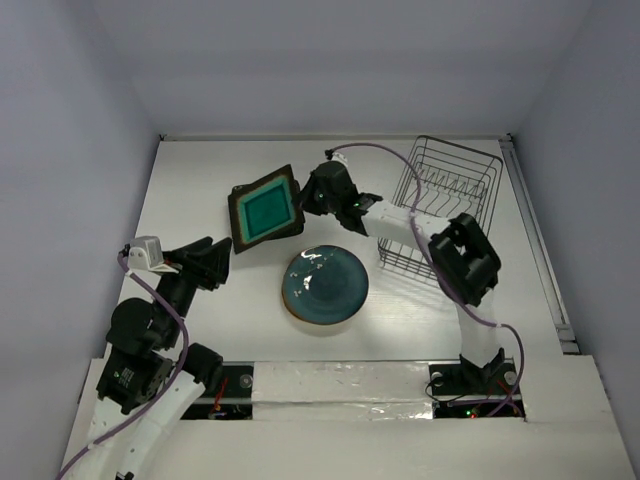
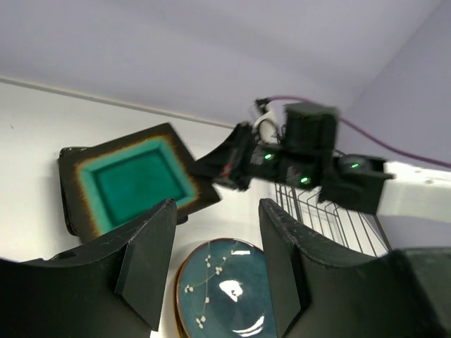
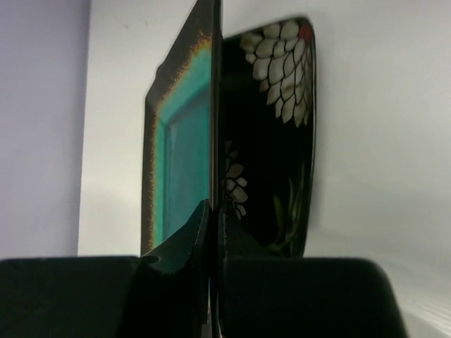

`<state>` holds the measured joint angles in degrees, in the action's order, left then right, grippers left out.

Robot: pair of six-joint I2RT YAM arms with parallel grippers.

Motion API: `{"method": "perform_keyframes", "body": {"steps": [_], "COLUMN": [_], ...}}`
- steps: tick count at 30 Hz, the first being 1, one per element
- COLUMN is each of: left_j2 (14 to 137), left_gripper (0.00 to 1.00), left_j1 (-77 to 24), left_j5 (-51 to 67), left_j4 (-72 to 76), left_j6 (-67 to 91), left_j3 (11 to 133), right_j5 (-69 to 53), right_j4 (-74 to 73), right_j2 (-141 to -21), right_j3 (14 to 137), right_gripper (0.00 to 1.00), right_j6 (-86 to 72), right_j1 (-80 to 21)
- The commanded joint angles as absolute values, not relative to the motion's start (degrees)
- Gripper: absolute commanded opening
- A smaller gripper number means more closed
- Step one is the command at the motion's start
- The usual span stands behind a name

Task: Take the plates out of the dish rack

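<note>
My right gripper [image 1: 306,199] is shut on the right edge of the square teal plate with a dark rim [image 1: 265,211]. In the right wrist view that teal plate [image 3: 180,148] stands just above a square black plate with white flowers [image 3: 276,134], and the right gripper [image 3: 213,211] pinches its rim. A round glossy teal plate [image 1: 325,285] lies flat mid-table. The wire dish rack [image 1: 445,190] stands at the back right. At the left, my left gripper [image 1: 207,262] hangs open and holds nothing. Its wrist view shows the round plate [image 2: 225,296] ahead of the left gripper [image 2: 215,264].
The right arm's white forearm [image 1: 400,225] reaches across the front of the dish rack. The table's white surface [image 1: 200,170] is walled by pale panels on three sides. Silver tape [image 1: 340,385] lines the near edge between the arm bases.
</note>
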<state>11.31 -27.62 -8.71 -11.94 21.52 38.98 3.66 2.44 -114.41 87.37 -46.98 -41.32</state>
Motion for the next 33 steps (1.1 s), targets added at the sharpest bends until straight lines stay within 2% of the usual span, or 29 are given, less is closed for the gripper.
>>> {"method": "perform_keyframes", "body": {"steps": [1, 8, 16, 31, 33], "left_j2": [12.30, 12.74, 13.27, 13.54, 13.54], "left_gripper": [0.47, 0.47, 0.47, 0.47, 0.47], "left_j1": [-27.42, -27.42, -27.42, -26.89, -26.89], "left_j5": [-9.67, -9.32, -8.88, -7.82, -7.82], "left_j4": [-10.81, -10.81, -10.64, -10.55, -10.63], "left_j6": [21.97, 22.06, 22.15, 22.06, 22.15], "left_j3": [39.38, 39.29, 39.29, 39.20, 39.20], "right_j5": [3.69, 5.97, 9.66, 13.01, 13.45], "right_j4": [25.22, 25.84, 24.97, 16.00, 15.65], "right_j2": [-113.90, -120.84, -122.26, -121.11, -120.94], "right_j3": [96.15, 95.10, 92.11, 88.07, 87.80], "right_gripper": [0.00, 0.00, 0.00, 0.27, 0.35], "right_j6": [-59.04, -62.40, -63.81, -64.16, -64.16], "right_j1": [-41.66, -43.85, -43.86, -43.86, -43.86]}}
